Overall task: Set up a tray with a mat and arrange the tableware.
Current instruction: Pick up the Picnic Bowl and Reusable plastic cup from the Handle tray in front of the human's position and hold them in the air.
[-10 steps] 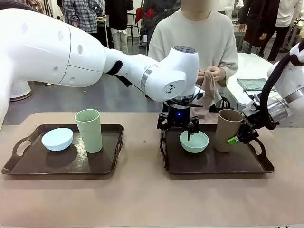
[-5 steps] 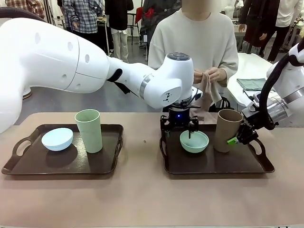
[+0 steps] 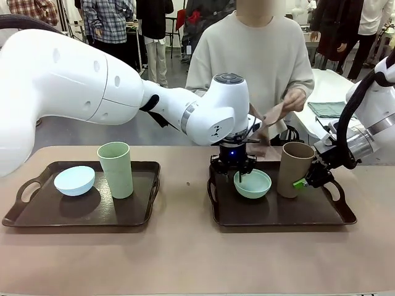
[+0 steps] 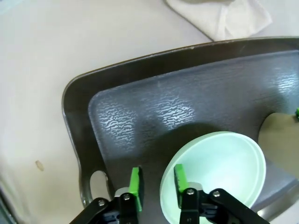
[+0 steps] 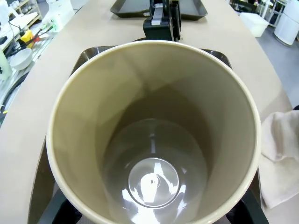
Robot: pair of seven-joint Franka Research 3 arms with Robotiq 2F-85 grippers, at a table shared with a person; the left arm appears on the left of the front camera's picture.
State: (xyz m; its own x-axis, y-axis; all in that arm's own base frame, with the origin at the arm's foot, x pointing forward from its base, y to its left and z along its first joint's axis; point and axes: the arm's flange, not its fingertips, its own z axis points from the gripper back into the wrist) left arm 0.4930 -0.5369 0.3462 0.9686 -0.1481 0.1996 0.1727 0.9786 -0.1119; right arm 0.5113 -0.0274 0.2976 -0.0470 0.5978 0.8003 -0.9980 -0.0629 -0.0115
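Note:
On the right tray (image 3: 284,213) my left gripper (image 3: 241,173) is down at the mint green bowl (image 3: 253,184). In the left wrist view its green pads (image 4: 135,185) straddle the near rim of the mint green bowl (image 4: 219,163), one outside and one inside, with small gaps either side. The left gripper (image 4: 157,184) is open. My right gripper (image 3: 307,179) is shut on the brown-tan cup (image 3: 295,169), which stands upright on the same tray; the right wrist view looks down into the empty brown-tan cup (image 5: 154,140). A pale blue bowl (image 3: 74,180) and a pale green cup (image 3: 116,169) sit on the left tray (image 3: 18,219).
The person at the far side holds a tan cloth (image 3: 271,117) in both hands above the table's far edge. A pale cloth (image 4: 224,14) lies on the table just beyond the right tray. A folded green cloth (image 3: 327,109) lies on a white table at the back right.
My left gripper has come lower over the mint green bowl and its fingers have drawn closer together around the rim. The person's hands have spread the cloth out to the right.

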